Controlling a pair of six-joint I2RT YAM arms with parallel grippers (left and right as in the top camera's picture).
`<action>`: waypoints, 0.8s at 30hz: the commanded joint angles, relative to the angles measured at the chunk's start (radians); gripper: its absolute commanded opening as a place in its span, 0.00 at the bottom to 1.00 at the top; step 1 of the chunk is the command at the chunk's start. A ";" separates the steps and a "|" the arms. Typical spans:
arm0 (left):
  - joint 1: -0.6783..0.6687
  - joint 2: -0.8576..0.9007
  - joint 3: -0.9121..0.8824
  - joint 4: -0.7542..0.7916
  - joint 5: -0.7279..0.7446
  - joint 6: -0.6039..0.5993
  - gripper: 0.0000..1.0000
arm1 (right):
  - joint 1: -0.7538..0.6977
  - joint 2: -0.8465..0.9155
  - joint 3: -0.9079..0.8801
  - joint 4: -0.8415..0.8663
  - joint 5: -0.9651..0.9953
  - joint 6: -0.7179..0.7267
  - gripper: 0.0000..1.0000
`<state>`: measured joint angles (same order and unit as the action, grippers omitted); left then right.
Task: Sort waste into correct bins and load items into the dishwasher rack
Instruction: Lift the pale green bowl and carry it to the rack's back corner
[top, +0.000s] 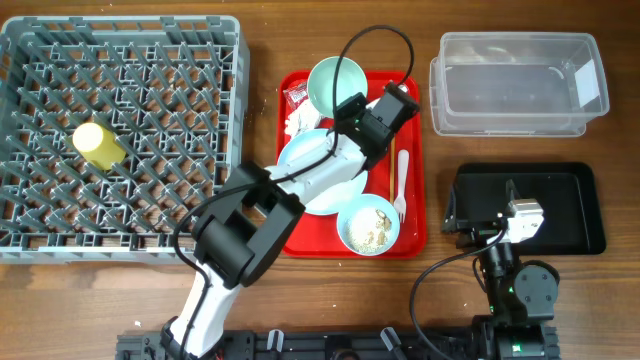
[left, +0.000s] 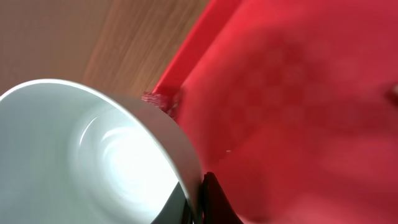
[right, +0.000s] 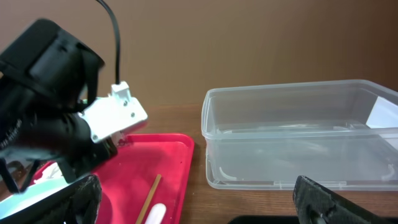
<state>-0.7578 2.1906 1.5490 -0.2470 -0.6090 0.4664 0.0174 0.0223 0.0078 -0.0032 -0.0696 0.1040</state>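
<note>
My left gripper (top: 350, 107) (left: 198, 200) is shut on the rim of the light green bowl (top: 330, 80) (left: 93, 155) at the back of the red tray (top: 412, 140). The red wrapper (top: 297, 96) (left: 160, 99) and the white napkin (top: 300, 122) lie beside the bowl. The pale blue plate (top: 315, 175), the pale blue bowl (top: 368, 225) with food scraps, the white fork (top: 401, 185) and the chopsticks (top: 391, 150) are on the tray too. The yellow cup (top: 97, 143) lies in the grey rack (top: 120, 60). My right gripper (top: 500, 215) (right: 199, 208) is open and empty.
The clear tub (top: 515, 85) (right: 298, 137) stands at the back right. The black tray (top: 560, 205) lies in front of it, under my right gripper. In the right wrist view my left arm (right: 50, 112) hangs over the red tray (right: 168, 162).
</note>
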 joint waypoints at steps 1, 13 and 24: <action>0.087 -0.145 0.002 -0.005 -0.036 -0.058 0.04 | 0.005 -0.005 -0.001 0.002 0.010 0.003 1.00; 0.565 -0.390 0.002 -0.284 0.587 -0.409 0.04 | 0.005 -0.005 -0.001 0.002 0.010 0.003 1.00; 0.938 -0.379 0.001 -0.250 1.113 -0.515 0.04 | 0.005 -0.005 -0.001 0.002 0.010 0.003 1.00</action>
<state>0.1200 1.8038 1.5490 -0.5220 0.2832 -0.0074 0.0174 0.0223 0.0078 -0.0032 -0.0696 0.1040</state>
